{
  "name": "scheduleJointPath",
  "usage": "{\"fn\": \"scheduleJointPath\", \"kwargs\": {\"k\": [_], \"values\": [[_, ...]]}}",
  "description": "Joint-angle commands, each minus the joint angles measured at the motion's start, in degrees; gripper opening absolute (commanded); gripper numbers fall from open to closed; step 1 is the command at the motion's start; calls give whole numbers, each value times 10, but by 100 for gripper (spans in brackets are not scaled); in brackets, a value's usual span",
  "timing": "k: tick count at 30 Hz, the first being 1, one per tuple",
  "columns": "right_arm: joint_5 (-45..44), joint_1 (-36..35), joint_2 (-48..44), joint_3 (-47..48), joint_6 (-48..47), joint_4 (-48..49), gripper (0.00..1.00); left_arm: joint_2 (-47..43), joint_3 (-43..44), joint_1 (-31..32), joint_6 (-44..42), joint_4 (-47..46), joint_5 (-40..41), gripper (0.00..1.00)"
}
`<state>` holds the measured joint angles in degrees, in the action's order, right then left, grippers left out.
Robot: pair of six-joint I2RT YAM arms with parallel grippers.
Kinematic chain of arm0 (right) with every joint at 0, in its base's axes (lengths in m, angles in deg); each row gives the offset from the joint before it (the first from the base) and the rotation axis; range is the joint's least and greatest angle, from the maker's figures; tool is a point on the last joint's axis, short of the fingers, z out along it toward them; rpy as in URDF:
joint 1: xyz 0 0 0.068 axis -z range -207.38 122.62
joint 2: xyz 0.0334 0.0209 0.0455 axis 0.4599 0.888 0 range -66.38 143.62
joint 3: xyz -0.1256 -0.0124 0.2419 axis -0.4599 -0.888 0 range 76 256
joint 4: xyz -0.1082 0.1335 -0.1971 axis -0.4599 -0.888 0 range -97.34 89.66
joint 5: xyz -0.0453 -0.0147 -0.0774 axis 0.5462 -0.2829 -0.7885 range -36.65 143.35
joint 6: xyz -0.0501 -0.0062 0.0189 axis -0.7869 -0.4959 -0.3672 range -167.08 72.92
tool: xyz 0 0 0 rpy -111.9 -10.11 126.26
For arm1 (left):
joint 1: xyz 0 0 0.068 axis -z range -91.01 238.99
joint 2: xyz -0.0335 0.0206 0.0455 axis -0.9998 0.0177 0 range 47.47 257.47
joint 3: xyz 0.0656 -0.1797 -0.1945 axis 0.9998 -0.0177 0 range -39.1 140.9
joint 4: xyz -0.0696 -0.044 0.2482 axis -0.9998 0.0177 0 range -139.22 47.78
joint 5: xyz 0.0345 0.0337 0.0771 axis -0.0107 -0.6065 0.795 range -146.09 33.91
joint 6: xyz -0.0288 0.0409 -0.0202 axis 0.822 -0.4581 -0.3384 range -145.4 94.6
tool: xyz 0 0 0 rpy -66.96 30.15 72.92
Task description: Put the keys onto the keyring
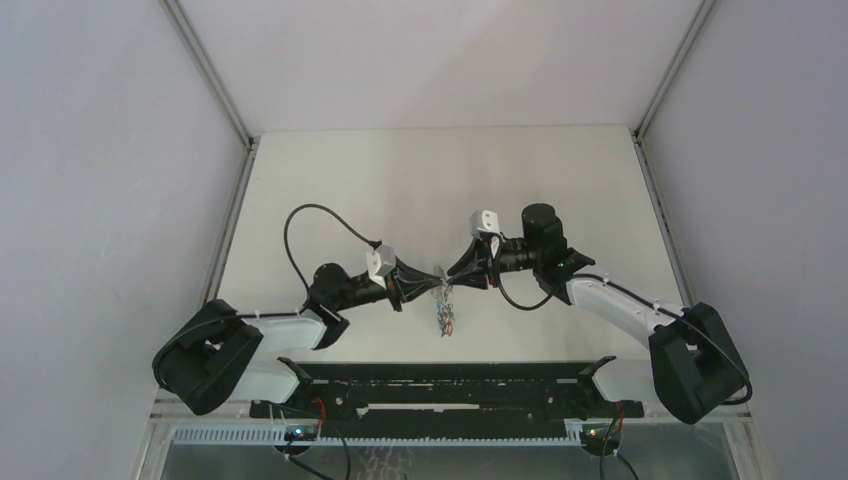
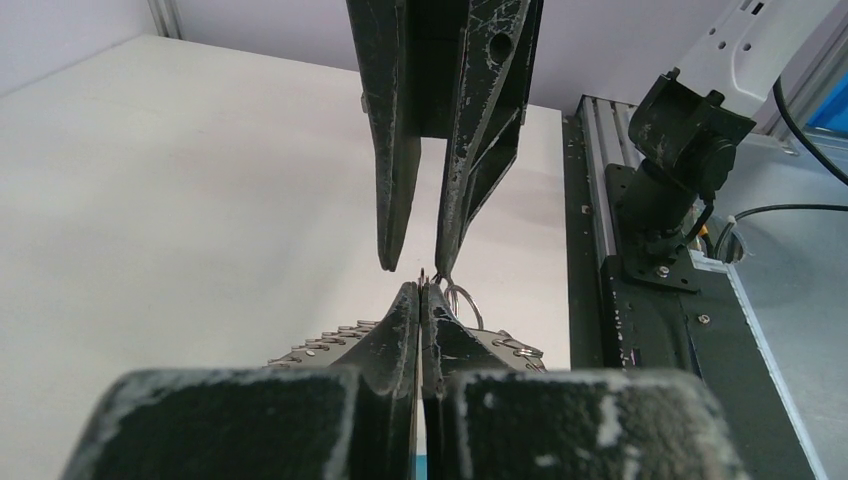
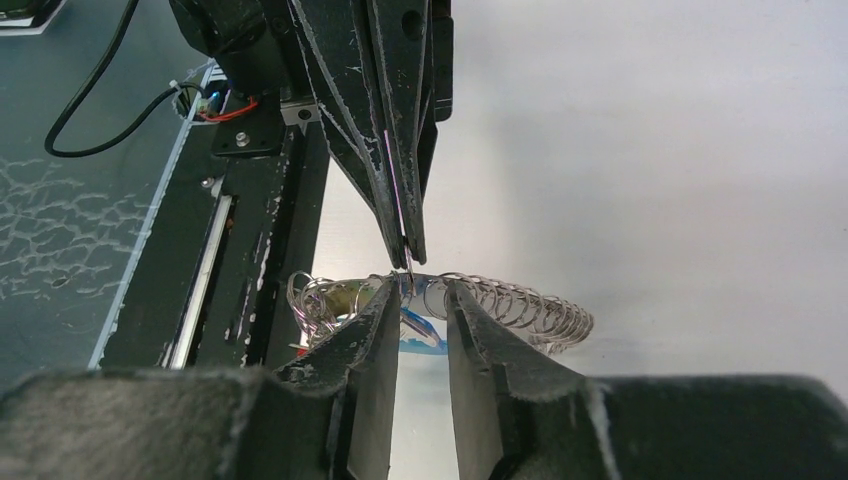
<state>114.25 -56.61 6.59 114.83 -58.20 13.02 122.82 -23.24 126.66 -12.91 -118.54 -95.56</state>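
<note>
Left fingers [image 2: 400,335]: clenched tight, tips pressed together. A thin strand of wire pokes out from between them, so they are grasping the keyring [image 3: 505,308] by its wire.
Right fingers [image 3: 368,345]: parted, with a clear gap between the tips. They face the left pair tip to tip and stand either side of its closed point. Nothing shows clamped between them, though one tip lies right against the wire.
Keyring position: hangs at the meeting point of the two arms, over the middle of the worktop [image 1: 400,180]. In the overhead view its cluster dangles just below the tips.
Keyring make-up: a row of silver loops fans out to one side in the right wrist view, and more loops bunch on the other side.
Keys: I cannot pick out a single key in the bundle. A blue plastic piece [image 3: 420,335] shows low in the gap of the right fingers.
Near edge: a black rail [image 1: 450,385] runs between the arm bases.
</note>
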Motion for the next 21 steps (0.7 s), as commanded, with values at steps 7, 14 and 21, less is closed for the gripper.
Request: {"fn": "scheduleJointPath", "kwargs": {"k": [7, 14, 21], "values": [[28, -1, 25, 28, 4, 30, 20, 10, -3, -3, 11, -78, -5, 0], [37, -3, 43, 30, 1, 36, 19, 22, -6, -3, 24, -101, -3, 0], [38, -6, 63, 30, -2, 45, 16, 24, -8, -3, 24, -103, 5, 0]]}}
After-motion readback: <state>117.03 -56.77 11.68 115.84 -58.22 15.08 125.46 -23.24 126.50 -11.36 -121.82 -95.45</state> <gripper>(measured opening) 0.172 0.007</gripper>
